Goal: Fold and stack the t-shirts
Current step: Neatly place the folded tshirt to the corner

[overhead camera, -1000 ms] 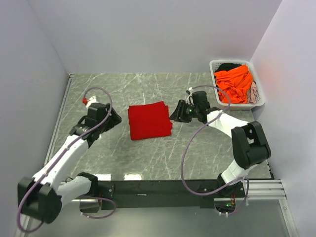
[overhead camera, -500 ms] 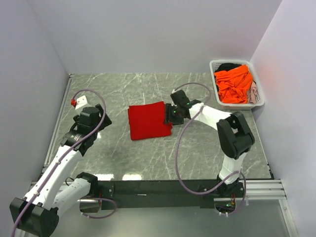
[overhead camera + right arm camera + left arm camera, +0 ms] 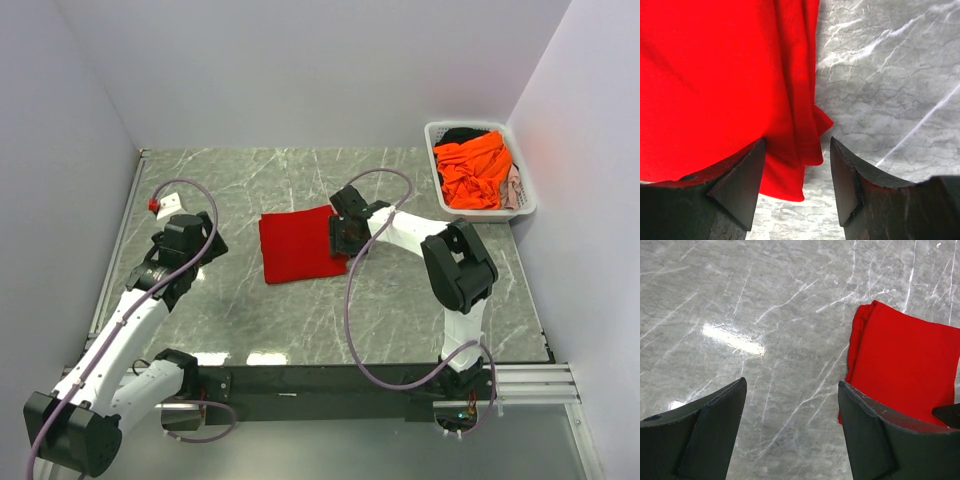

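Folded red t-shirt (image 3: 298, 247), right edge masked by right gripper (image 3: 797, 141), jaws parted astride it; left gripper (image 3: 791, 385) agape; dark t-shirt (image 3: 462, 133) mostly buried in basket (image 3: 431, 140).

Left tool (image 3: 791, 390) spread wide, right tool (image 3: 797, 145) parted

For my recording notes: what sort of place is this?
Probably a lab robot cell, not a home: plain pale walls enclose a marble-look table, with a white basket of t-shirts in the corner.

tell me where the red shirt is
In the top view the folded red shirt lies centred on the table, the right claw at the shirt's right edge.
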